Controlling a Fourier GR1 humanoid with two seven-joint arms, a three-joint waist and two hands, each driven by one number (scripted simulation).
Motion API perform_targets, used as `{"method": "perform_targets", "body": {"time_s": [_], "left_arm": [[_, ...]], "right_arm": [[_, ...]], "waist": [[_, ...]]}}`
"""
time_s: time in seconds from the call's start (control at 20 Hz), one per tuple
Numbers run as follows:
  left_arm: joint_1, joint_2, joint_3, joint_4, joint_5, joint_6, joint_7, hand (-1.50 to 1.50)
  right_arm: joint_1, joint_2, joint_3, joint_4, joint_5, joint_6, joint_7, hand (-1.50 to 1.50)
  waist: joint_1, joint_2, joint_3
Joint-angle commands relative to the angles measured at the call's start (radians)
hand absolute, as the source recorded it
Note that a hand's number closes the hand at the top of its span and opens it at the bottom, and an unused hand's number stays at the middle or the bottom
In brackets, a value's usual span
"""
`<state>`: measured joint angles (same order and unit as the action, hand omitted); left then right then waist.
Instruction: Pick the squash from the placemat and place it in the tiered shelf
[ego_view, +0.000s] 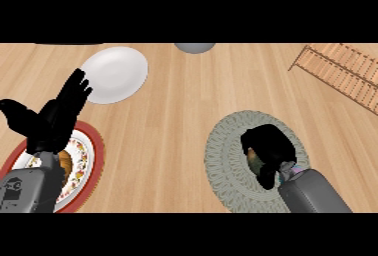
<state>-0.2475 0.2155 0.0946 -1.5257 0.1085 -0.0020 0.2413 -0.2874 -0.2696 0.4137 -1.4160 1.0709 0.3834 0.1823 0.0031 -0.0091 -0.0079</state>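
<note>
Squash (255, 159) is seen only as a dull green sliver under the curled black fingers of the right hand (267, 150), at about four o'clock in the view, over the middle of the round grey placemat (221, 165). The fingers are wrapped round it, so it is judged to be gripped, though whether it has been raised off the mat cannot be told.

The shelf (343, 70) lies well apart, at about two o'clock, and only its slatted wooden corner is shown. A slip could be caused by the long carry, since most of the squash is hidden and the hold on it cannot be checked. The mat might be dragged if the fingertips are caught in its weave. A slat edge could be struck if the hand is brought in low.

The left hand (55, 117) is held open, fingers up, at nine o'clock, resting over a red-rimmed plate (94, 150).

Counted: one squash, one placemat, one shelf, two hands, two plates (the second white (114, 75), at eleven o'clock), and one grey round object (195, 47) at twelve o'clock, cut by the edge.
</note>
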Motion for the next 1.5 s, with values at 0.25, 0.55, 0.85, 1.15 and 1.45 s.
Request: {"method": "perform_targets", "body": {"time_s": [0.25, 0.55, 0.85, 1.15, 1.45], "left_arm": [[0.070, 0.026, 0.024, -0.040, 0.010, -0.019, 0.002, 0.00], [0.047, -0.001, 0.021, -0.031, 0.011, -0.008, -0.008, 0.00], [0.008, 0.010, 0.036, 0.020, -0.006, 0.008, -0.010, 0.00], [0.020, -0.006, 0.012, -0.045, 0.002, 0.009, 0.031, 0.00], [0.015, -0.009, 0.021, 0.012, -0.001, -0.004, -0.020, 0.00]], "right_arm": [[0.446, -0.268, 0.156, -0.370, -0.020, -0.112, -0.311, 1.50], [0.699, -0.404, 0.010, -0.576, -0.134, -0.279, -0.446, 1.50], [0.775, -0.306, -0.138, -0.821, -0.514, -0.198, -0.460, 1.50], [0.784, -0.290, -0.410, -1.098, -0.836, -0.120, -0.278, 1.50], [0.660, -0.352, -0.757, -1.008, -1.175, -0.066, -0.164, 1.50]], "waist": [[-0.034, -0.003, 0.008], [-0.028, 0.004, 0.008], [-0.057, 0.005, 0.008], [-0.030, 0.005, 0.007], [-0.018, 0.009, 0.007]]}}
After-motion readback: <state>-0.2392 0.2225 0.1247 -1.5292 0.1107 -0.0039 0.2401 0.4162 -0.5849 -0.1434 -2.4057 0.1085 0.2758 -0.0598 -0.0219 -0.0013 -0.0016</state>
